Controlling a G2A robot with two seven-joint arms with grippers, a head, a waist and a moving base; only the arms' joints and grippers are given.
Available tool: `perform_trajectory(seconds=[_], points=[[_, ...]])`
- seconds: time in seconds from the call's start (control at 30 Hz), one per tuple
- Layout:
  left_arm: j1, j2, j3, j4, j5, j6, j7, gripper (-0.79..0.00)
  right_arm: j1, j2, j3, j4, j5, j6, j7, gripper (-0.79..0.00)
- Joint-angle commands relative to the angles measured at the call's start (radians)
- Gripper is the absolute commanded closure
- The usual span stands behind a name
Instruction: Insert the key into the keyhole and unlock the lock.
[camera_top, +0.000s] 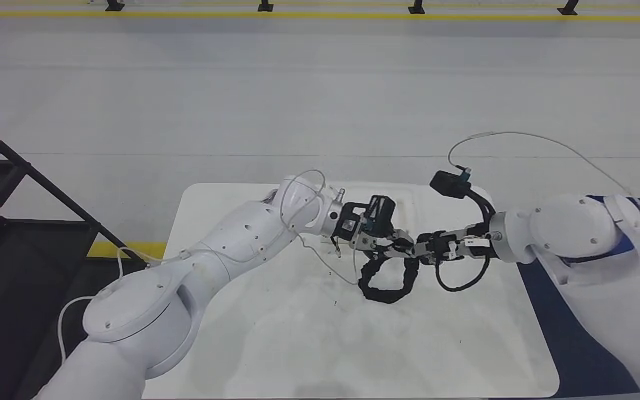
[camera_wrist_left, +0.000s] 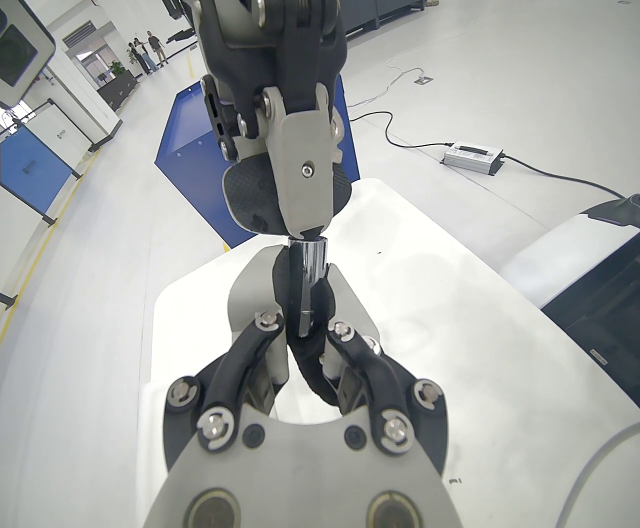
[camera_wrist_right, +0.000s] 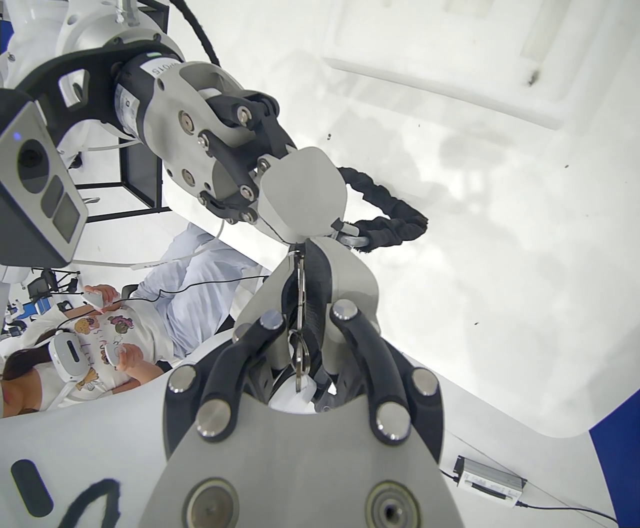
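The lock is a black fabric-sleeved cable loop with a shiny metal cylinder at its end. My left gripper is shut on that cylinder and holds it above the white table. My right gripper is shut on the key, whose ring hangs back between the fingers. The two grippers meet tip to tip over the table's middle. The key's tip sits at the cylinder's end; the keyhole itself is hidden. The cable loop droops below the left gripper.
The white table ends near a blue panel on the right arm's side. A power brick with cables lies on the floor beyond. A black frame stands off the table's left side.
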Motion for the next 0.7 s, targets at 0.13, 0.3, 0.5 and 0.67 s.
perform_trajectory(seconds=[0.13, 0.3, 0.5, 0.67], points=[[0.004, 0.001, 0.001, 0.026, -0.022, -0.003, -0.003, 0.000, 0.017, -0.003, -0.015, 0.032, -0.002, -0.016, -0.012, 0.000], [0.002, 0.006, -0.002, 0.062, -0.028, -0.006, -0.006, 0.000, 0.035, -0.006, -0.026, 0.062, -0.006, -0.031, -0.024, 0.000], [-0.008, 0.023, -0.018, 0.116, -0.015, 0.006, 0.006, 0.000, 0.041, -0.007, -0.028, 0.098, -0.010, -0.051, -0.042, 0.000], [-0.005, 0.049, -0.034, 0.141, -0.004, 0.018, 0.018, 0.000, 0.029, -0.004, -0.015, 0.108, -0.003, -0.098, -0.055, 0.000]])
